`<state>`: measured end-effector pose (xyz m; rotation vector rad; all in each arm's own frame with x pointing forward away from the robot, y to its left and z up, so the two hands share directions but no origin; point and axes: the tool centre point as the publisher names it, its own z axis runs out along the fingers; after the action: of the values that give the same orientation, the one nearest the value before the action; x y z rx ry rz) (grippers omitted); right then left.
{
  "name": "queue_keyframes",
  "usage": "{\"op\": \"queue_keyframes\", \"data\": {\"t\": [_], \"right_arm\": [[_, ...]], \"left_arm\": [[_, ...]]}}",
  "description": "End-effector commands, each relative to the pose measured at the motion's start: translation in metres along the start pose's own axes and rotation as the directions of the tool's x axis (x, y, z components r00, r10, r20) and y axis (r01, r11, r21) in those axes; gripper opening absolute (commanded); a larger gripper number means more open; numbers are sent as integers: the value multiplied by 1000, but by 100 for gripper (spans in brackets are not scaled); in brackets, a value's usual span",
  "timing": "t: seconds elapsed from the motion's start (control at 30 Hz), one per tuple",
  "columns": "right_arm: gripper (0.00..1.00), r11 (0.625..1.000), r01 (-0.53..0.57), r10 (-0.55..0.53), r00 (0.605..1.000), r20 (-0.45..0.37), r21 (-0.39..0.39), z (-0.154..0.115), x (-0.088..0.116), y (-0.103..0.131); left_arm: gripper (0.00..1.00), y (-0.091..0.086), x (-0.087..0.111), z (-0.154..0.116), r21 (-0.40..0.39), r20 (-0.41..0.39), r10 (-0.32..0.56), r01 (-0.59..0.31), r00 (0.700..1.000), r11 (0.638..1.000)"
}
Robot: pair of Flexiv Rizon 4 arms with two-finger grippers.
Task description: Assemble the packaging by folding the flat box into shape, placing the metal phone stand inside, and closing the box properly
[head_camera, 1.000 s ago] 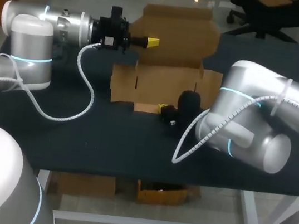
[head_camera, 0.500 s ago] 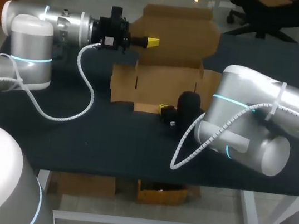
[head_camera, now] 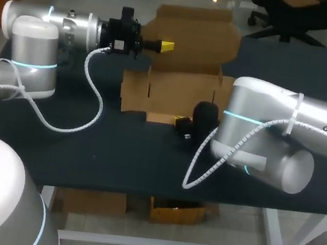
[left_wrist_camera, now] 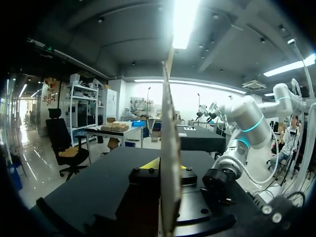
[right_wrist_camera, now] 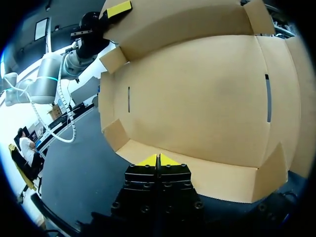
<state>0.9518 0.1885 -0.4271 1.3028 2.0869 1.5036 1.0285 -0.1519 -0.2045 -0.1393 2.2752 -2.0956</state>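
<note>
Left tool [head_camera: 166, 47] holds the cardboard box [head_camera: 183, 91] by its raised lid [head_camera: 192, 31]; right tool [right_wrist_camera: 158, 160] is closed, empty (near front wall). Box looks half-formed; phone stand unseen, closing remains

No text, number or sign is showing clearly enough to read. The cardboard box [right_wrist_camera: 197, 98] is presenting only plain brown faces, with no legible print on them.

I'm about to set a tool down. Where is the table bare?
Bare: the front strip of the table, between the left arm's cable and the right arm, and its far right corner. Crowded: around the cardboard box, with left gripper and right gripper at it.
</note>
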Motion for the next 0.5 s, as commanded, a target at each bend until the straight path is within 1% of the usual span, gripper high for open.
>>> {"op": "queue_keyframes", "data": {"t": [0.03,0.5], "right_arm": [[0,1000,0,0,1000,15,-4,6,3,-4],[0,1000,0,0,1000,15,-5,5,3,-5]], "left_arm": [[0,3,1,0,3,0,1,-1,1000,1000],[0,3,1,0,3,0,1,-1,1000,1000]]}}
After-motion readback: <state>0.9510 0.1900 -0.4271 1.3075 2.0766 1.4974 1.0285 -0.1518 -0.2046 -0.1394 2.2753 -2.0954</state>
